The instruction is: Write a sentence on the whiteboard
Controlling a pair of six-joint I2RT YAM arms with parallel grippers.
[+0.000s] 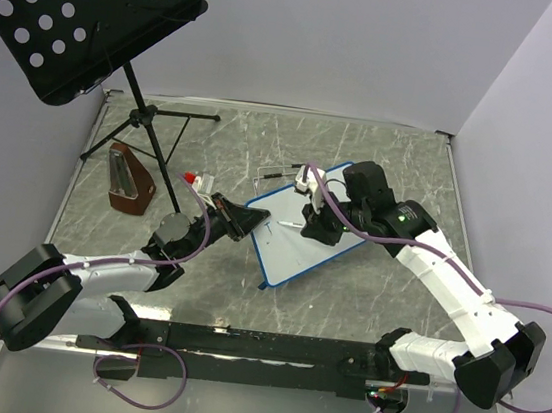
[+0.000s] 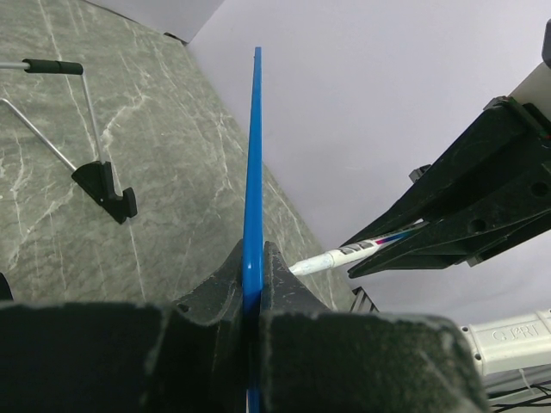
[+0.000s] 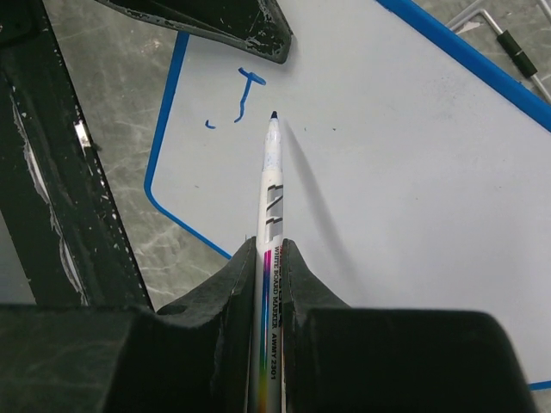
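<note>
The whiteboard (image 1: 309, 226), white with a blue frame, lies tilted in mid-table. My left gripper (image 1: 238, 216) is shut on its left edge; the left wrist view shows the blue frame (image 2: 252, 172) edge-on between the jaws. My right gripper (image 1: 306, 225) is shut on a white whiteboard marker (image 3: 274, 215), whose blue tip sits at the board surface. The sentence (image 3: 241, 99) is only a blue "J"-like stroke and a small dash near the board's left corner. The marker also shows in the left wrist view (image 2: 344, 255).
A black perforated music stand (image 1: 75, 0) on a tripod (image 1: 150, 126) stands at back left. A brown wedge-shaped object (image 1: 128, 183) sits beside it. A red piece is part of the left arm's wrist mount. A thin wire stand (image 2: 95, 163) rests behind the board.
</note>
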